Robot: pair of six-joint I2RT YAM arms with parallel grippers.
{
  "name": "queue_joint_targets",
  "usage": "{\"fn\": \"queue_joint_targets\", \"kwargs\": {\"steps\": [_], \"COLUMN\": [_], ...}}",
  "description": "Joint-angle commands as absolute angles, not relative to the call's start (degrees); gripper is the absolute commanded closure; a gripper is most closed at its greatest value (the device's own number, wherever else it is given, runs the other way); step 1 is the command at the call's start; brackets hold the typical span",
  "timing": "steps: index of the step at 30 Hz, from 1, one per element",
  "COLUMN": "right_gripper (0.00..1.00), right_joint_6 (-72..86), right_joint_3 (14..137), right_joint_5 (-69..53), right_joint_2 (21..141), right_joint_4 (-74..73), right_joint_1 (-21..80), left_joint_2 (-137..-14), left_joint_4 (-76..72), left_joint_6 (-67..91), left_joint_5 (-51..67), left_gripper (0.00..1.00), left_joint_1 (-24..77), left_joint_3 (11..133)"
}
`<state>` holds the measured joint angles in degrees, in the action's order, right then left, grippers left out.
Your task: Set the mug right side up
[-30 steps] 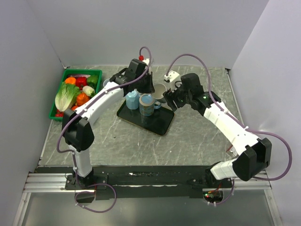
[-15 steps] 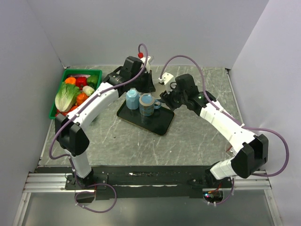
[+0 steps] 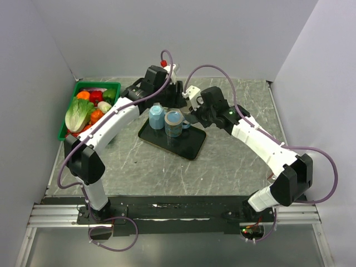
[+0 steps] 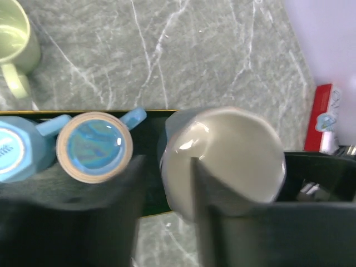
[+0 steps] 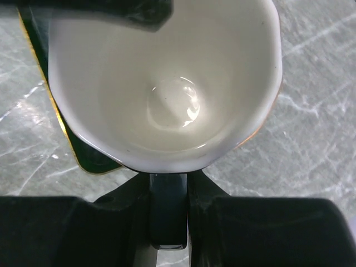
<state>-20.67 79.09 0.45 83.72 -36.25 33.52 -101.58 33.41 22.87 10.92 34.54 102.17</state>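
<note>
Where the mug sits: a glossy ceramic mug (image 5: 167, 94), cream inside and dark outside, is held by the right hand at the 1 o'clock edge of the flat black tray (image 3: 183, 146). It is partly over the tray and partly over the grey marbled tabletop (image 5: 311, 144). Whether its base touches anything I cannot tell.
Mouth: it faces both wrist cameras, which look down at the tabletop. I judge the long axis near upright with the opening on top, though a slight lean cannot be ruled out.
Left hand (image 4: 167, 167): it reaches in from 10 o'clock in the overhead view, one finger inside the mouth and the other outside, opening across the wall at the rim.
Right hand (image 5: 167, 186): it comes in from 3 o'clock, its fingers pinched onto a dark bar at 6 o'clock of the rim, which I take to be the handle.
Neighbours: a blue mug with a tan rim (image 4: 94, 147) stands on the tray at 9 o'clock of the held mug, just beside it. A pale green mug (image 4: 16, 41) stands off the tray at 10 o'clock, well apart.
Deciding relation: the right hand grips the mug while the left lets go, and the surface to set it on lies straight below, along the mug's own axis.
Next move, as a judgement: the left hand backs away while the right keeps the mug up. A sideways tug by the left hand could tip it.
</note>
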Motion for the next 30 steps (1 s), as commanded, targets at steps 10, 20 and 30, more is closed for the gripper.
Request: {"fn": "queue_joint_targets", "kwargs": {"steps": [10, 20, 30], "right_gripper": [1.0, 1.0, 1.0], "right_joint_6": [-11.3, -7.5, -5.8], "right_joint_3": [76.0, 87.0, 99.4], "right_joint_5": [12.0, 7.0, -2.2], "right_joint_2": [83.1, 99.5, 112.6], "right_joint_4": [-13.3, -5.8, -11.8], "right_joint_1": [29.2, 24.9, 20.9], "left_joint_2": [-93.9, -88.5, -87.8], "left_joint_4": [29.1, 27.7, 27.2], "left_joint_6": [35.4, 36.1, 36.8], "left_joint_5": [5.0, 4.7, 5.9], "left_gripper": [0.04, 0.04, 0.04], "left_joint_1": [27.0, 24.4, 24.3], "left_joint_3": [99.9, 92.6, 90.1]}}
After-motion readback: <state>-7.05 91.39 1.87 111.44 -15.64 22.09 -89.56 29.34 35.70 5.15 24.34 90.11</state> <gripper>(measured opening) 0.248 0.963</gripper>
